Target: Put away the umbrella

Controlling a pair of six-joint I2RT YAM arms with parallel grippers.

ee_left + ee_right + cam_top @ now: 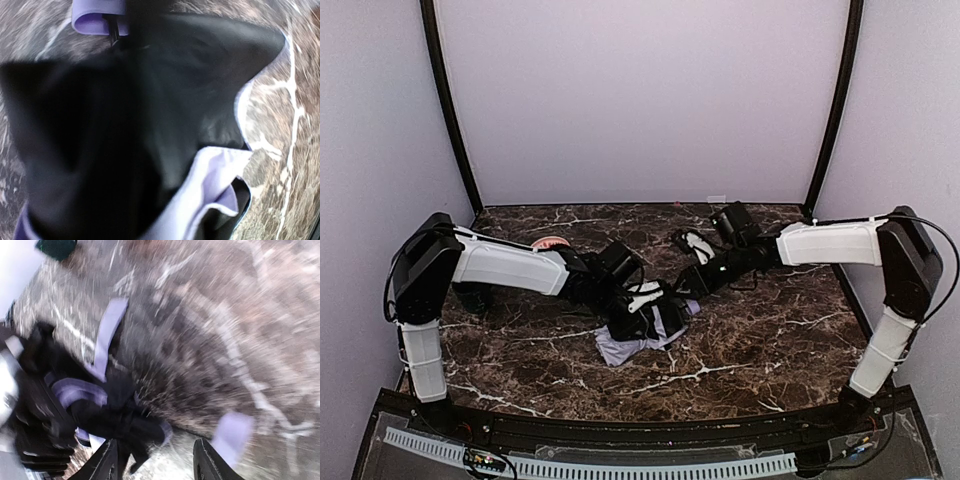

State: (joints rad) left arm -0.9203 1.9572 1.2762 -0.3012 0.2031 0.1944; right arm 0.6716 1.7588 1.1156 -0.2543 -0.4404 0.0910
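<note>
The umbrella [632, 340] lies bunched on the marble table [760, 340] at the centre, with lavender fabric spilling toward the front and black underside above it. My left gripper [645, 300] sits on its black bulk. In the left wrist view the black and lavender fabric [150, 125] fills the frame and hides the fingers, and a lavender piece [95, 20] shows at the top. My right gripper [698, 283] is open just right of the bundle. In the blurred right wrist view its fingers [107, 462] are spread, and a black tip of the umbrella [135, 427] lies by the left one.
A small red-patterned bowl [548, 243] stands at the back left behind the left arm. A blurred lavender piece [231, 435] lies right of my right gripper's fingers. Pale walls close in the table on three sides.
</note>
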